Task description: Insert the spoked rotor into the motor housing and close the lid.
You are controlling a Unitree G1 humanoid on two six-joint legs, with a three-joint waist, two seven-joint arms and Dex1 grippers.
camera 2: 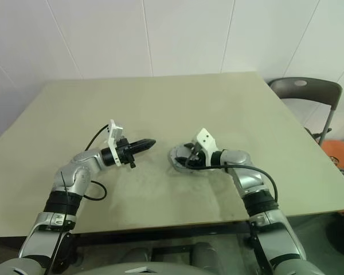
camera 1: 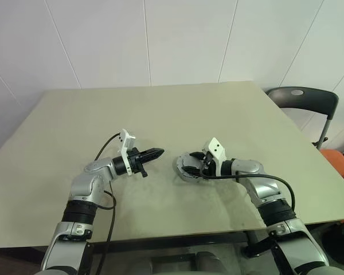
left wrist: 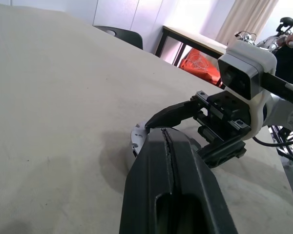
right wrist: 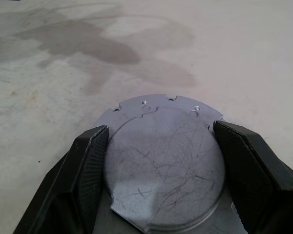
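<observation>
A flat round scratched silver lid (right wrist: 163, 161) lies on top of the grey motor housing, whose notched flange (right wrist: 156, 103) sticks out beyond it. The stack rests on the table near the middle front (camera 1: 182, 171). My right gripper (right wrist: 158, 129) reaches in from the right, one black finger pressed against each side of the lid. My left gripper (camera 1: 159, 153) hovers a short way to the left of the housing, shut and holding nothing, its tip pointing at the housing. The spoked rotor is hidden from view.
The beige table (camera 1: 160, 109) stretches far back and to both sides. A dark chair (camera 1: 307, 100) stands past its right edge, with an orange object (camera 1: 341, 163) in front of it.
</observation>
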